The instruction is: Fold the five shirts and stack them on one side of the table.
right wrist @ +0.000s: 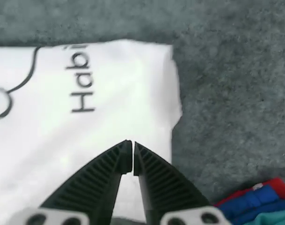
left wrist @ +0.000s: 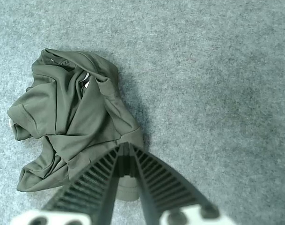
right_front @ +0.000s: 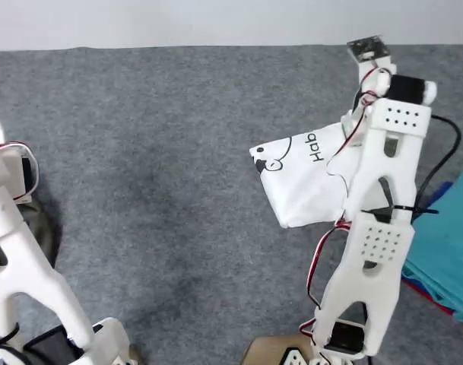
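We start at the left gripper (left wrist: 126,152). Its two ribbed fingers (left wrist: 154,180) are pressed together, with only a hairline between the tips. The tips sit over the edge of a dark green shirt (left wrist: 72,112), which lies crumpled in a loose heap with its collar and a sleeve cuff showing. We cannot tell whether any cloth is caught between the tips. In the high view this shirt is a dark patch at the left edge of the grey table (right_front: 178,152), partly behind the left arm (right_front: 26,258), which stands at the near left.

The right gripper (right wrist: 129,149) also has its fingers drawn together, with a thin slit between them. They hang over a white shirt (right wrist: 100,89) that carries dark lettering and a line drawing. We cannot say whether they touch or nip it. The white shirt is folded into a rough rectangle and lies flat at the right of the table, towards the far side. The right arm (right_front: 375,228) stretches over its right part from the near edge.

Just right of the white shirt, by the table's right edge, lies a stack of folded shirts (right_front: 448,251), teal on top with blue and red edges beneath. In the right wrist view a strip of grey table separates the white shirt from the stack.
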Controlling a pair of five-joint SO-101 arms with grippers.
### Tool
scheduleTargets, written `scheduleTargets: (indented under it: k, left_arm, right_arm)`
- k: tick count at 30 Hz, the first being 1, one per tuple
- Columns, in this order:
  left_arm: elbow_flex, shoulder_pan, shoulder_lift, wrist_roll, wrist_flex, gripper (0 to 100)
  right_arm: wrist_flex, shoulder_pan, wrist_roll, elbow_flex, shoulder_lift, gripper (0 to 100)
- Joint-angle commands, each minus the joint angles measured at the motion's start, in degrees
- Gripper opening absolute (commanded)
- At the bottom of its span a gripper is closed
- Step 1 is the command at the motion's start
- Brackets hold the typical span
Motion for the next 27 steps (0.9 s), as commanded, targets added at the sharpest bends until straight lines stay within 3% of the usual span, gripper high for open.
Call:
scheduleTargets:
  k: [1,7,15,23,27]
  left_arm:
    - [-0.31,0.35,-1.85,-0.26,0.88,0]
    - [-0.31,0.35,-1.85,-0.18,0.88,0]
    - [-0.31,0.26,-1.85,-0.18,0.88,0]
    - [-0.31,0.26,-1.85,-0.18,1.23,0]
    - [-0.31,0.35,-1.67,-0.35,1.23,0]
  right_arm:
    - [2.51,-3.21,-0.79,13.89,-13.49,0.9]
    - [2.15,-9.89,-2.29,35.08,-25.45,0.9]
    - [-7.08,-17.19,-4.22,52.4,-27.82,0.9]
    - [-25.98,-17.8,-3.96,68.4,-27.3,0.9]
    - [-25.63,-17.89,-3.96,69.36,-28.62,0.9]
